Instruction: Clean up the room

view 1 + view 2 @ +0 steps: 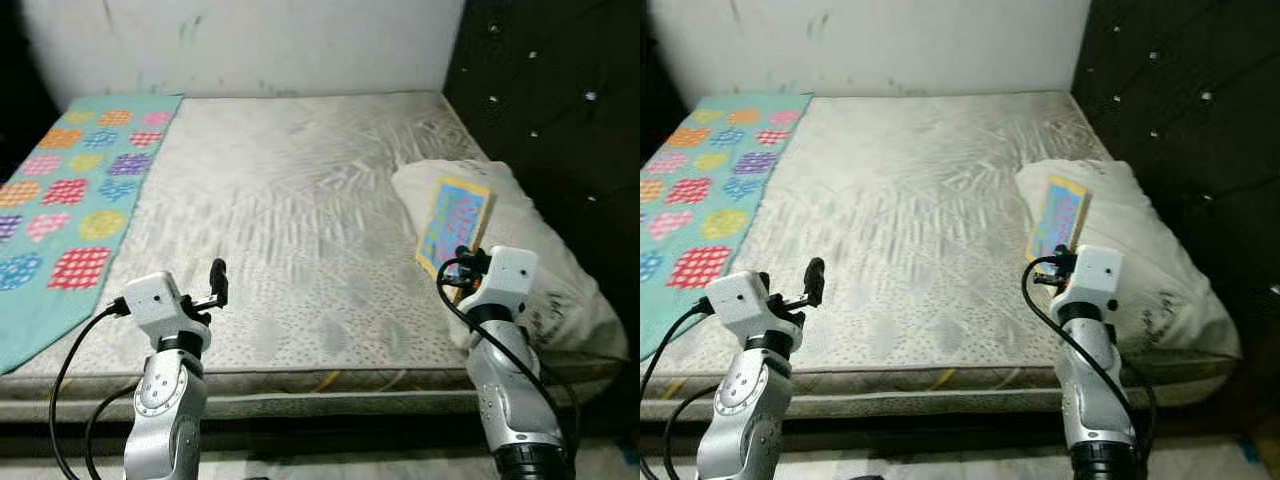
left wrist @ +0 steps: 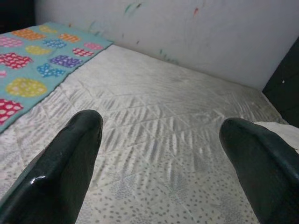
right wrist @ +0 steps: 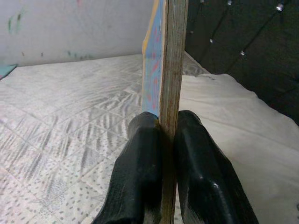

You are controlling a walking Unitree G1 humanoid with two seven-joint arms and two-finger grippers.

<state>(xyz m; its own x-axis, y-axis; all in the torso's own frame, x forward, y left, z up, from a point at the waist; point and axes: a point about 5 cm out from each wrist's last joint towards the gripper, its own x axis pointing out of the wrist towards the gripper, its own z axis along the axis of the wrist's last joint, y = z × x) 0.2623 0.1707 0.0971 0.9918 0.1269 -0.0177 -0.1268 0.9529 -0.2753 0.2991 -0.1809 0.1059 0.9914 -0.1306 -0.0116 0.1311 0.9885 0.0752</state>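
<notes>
A bare mattress [image 1: 290, 220] with a pale quilted cover spreads across the scene and serves as the landmark here. Along its left edge lies a teal blanket [image 1: 70, 190] patterned with bright checked blobs. Toward the mattress's right side, against a dark tufted headboard [image 1: 560, 100], sits a white pillow [image 1: 540, 250]. In front of the pillow, held upright above the mattress's near right part, is a thin board [image 3: 169, 70] with a blue and yellow printed face and a plain layered wooden edge. The right claw [image 3: 168, 154] is closed tight on the board's lower edge, one finger on each face. The board looks stiff, flat and fairly light, unlikely to bend; a pinch across its thin edge seems sound, though its printed face may be slippery. The left claw [image 2: 163, 154] hovers over the mattress's near left part, spread wide and holding nothing.
</notes>
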